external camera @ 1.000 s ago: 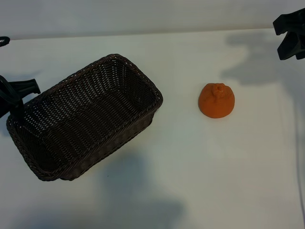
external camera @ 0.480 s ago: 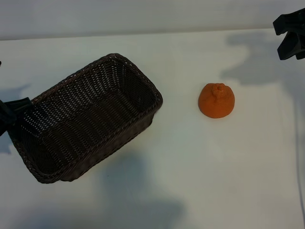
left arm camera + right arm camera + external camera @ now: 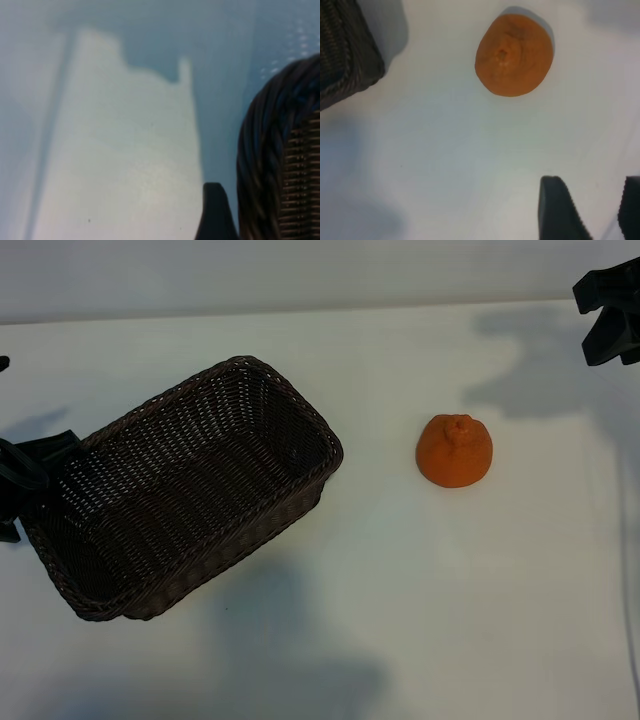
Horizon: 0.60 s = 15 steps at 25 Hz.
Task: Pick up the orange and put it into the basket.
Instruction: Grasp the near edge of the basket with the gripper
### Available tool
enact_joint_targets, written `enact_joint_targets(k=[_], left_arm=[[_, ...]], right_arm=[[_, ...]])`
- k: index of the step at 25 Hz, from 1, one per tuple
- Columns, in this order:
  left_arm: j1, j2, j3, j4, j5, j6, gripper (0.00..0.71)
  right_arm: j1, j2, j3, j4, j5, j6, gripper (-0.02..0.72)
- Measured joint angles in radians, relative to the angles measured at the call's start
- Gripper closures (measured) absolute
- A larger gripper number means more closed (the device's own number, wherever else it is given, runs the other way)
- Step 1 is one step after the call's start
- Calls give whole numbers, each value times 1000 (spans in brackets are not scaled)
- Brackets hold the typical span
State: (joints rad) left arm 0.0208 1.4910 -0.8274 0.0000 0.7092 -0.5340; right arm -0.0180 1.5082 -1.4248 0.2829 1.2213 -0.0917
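Basket (image 3: 190, 490) at left centre of the frame on the table (image 3: 400, 600), orange (image 3: 455, 451) right of it and well apart, left gripper (image 3: 25, 485) at basket's left end, right gripper (image 3: 610, 310) at upper right corner.

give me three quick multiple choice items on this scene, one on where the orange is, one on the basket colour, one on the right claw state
1. Where is the orange?
A. in the basket
B. on the table, apart from the basket
C. in a claw

2. What colour is the basket?
A. dark brown
B. white
C. green

3. What is the right claw doing?
A. gripping the orange
B. gripping the basket rim
C. open, holding nothing

Answers: 1 B, bare table shows between fruit and basket. 2 A, its wicker is dark brown. 3 C, its fingers stand apart, short of the orange.
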Motion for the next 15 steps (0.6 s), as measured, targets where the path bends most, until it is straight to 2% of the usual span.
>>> enact_joint_targets(k=[9, 15], left_arm=[[0, 12, 39, -8, -37, 0, 184], [0, 100, 186, -74, -247, 5, 184]], right_arm=[[0, 0, 0, -1, 0, -3, 376], [0, 0, 0, -2, 0, -3, 376]])
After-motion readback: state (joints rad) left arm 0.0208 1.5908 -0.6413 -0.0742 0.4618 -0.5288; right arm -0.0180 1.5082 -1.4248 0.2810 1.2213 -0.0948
